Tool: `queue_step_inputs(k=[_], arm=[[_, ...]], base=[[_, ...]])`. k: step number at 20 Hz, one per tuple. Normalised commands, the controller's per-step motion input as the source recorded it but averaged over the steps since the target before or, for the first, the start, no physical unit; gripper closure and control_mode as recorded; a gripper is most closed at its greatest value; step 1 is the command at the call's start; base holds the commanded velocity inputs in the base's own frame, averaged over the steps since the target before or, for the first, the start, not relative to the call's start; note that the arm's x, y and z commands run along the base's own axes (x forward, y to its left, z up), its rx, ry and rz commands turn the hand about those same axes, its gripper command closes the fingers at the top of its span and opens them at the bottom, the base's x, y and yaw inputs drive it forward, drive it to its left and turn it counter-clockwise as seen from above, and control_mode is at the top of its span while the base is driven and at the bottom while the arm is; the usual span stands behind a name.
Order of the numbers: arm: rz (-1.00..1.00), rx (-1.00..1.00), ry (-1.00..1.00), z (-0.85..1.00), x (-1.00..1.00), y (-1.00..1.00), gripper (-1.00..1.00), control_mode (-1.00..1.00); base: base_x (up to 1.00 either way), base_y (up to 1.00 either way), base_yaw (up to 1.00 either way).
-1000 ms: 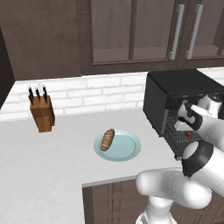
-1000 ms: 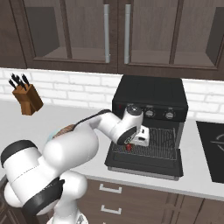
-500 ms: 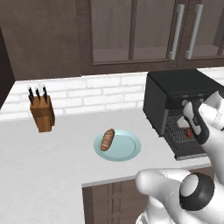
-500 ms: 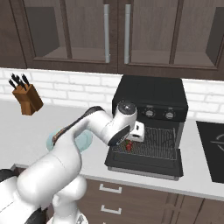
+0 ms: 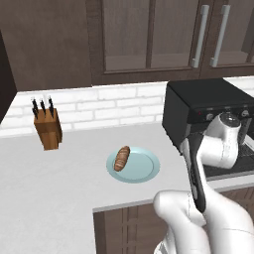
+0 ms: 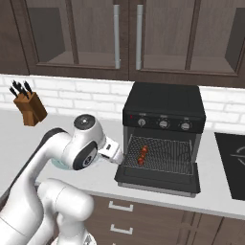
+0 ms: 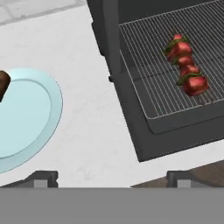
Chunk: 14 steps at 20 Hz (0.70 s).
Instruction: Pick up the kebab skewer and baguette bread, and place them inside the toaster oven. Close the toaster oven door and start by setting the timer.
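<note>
The kebab skewer [image 6: 142, 154] [image 7: 186, 72] lies on the wire rack inside the black toaster oven [image 6: 165, 103] [image 5: 208, 101]. The toaster oven door [image 6: 158, 182] [image 7: 183, 131] hangs down flat and open. On a pale blue plate [image 5: 144, 171] [image 7: 26, 127] to the oven's left lies the baguette bread [image 5: 121, 158] [image 7: 2, 84]. My gripper [image 6: 116, 154] [image 7: 111, 179] hovers open and empty over the counter between the plate and the door's left corner. Both fingertips [image 7: 43, 177] stand wide apart.
A wooden knife block [image 5: 47, 128] [image 6: 29, 106] stands at the back left by the brick wall. Dark cabinets hang above the counter. A black cooktop [image 6: 232, 162] lies right of the oven. My own arm crosses in front of the oven in the left base view.
The gripper has drawn back out of the oven mouth to the left, leaving the skewer on the rack. Its jaws have spread wider.
</note>
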Motion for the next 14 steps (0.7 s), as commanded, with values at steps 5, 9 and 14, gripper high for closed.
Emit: queue_step_inputs(k=[5, 9, 14], arm=[[-0.05, 0.0, 0.0, 0.02, 0.03, 1.0, -1.0, -1.0], [0.0, 0.0, 0.0, 0.05, 0.17, 1.0, -1.0, -1.0], [0.0, 0.0, 0.02, 0.0, 0.13, 1.0, -1.0, -1.0]], base=[[0.0, 0.0, 0.0], [0.0, 0.0, 0.0], [0.0, 0.0, 0.0]])
